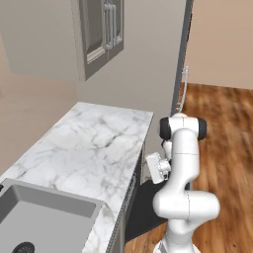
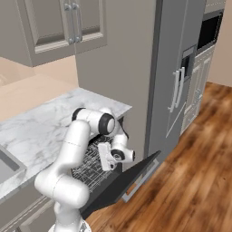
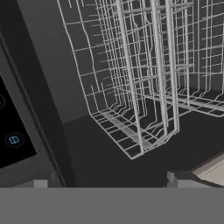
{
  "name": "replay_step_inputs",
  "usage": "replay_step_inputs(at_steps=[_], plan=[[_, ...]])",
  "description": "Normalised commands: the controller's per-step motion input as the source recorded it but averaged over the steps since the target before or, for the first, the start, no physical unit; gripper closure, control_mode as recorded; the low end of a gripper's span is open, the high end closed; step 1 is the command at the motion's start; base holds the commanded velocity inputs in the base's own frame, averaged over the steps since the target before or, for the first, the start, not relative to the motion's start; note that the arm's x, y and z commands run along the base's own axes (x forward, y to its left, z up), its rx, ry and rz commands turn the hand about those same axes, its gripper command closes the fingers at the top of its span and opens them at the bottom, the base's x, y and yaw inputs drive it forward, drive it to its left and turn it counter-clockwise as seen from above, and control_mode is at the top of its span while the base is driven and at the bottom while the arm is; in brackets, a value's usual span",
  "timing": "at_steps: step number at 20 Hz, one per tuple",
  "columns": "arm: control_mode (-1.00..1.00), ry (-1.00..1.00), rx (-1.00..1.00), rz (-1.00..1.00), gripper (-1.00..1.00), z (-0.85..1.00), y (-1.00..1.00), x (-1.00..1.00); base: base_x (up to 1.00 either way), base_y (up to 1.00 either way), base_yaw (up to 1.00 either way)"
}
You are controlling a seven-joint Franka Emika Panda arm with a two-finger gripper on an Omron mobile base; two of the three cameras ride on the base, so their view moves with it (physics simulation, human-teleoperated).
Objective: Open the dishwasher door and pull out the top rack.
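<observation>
Showing fingers spread, grasping nothing, before thin silver-grey wire top rack [image 3: 144, 87]; probably light, stiff, free-sliding; best hooked at front rim above lowered dark dishwasher door [image 2: 122, 183].

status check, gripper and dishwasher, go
Gripper open, empty, at the dishwasher mouth. Dishwasher door partly down. Top rack not yet gripped. Nothing in the way.

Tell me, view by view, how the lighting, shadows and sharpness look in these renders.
Left base view: flat, even light, soft marble counter, slight blur overall. Right base view: same even light; the dishwasher door reads as a dark slab with no glare. Hand view: dim interior, the wire rack crisp against dark walls, its lines fanning out in steep perspective.
</observation>
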Motion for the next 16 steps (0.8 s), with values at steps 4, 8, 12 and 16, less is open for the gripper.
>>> replay_step_inputs(at_steps=[4, 8, 12, 16], plan=[[-1.0, -0.03, 0.0, 0.0, -1.0, -0.16, 0.18, 0.22, 0.0, 0.0, 0.0], [-1.0, -0.04, 0.0, 0.0, -1.0, -0.16, 0.14, 0.19, 0.0, 0.0, 0.0], [-1.0, -0.03, 0.0, 0.0, -1.0, -0.2, 0.09, 0.17, 0.0, 0.0, 0.0], [-1.0, -0.02, 0.0, 0.0, -1.0, -0.24, 0.08, 0.17, 0.0, 0.0, 0.0]])
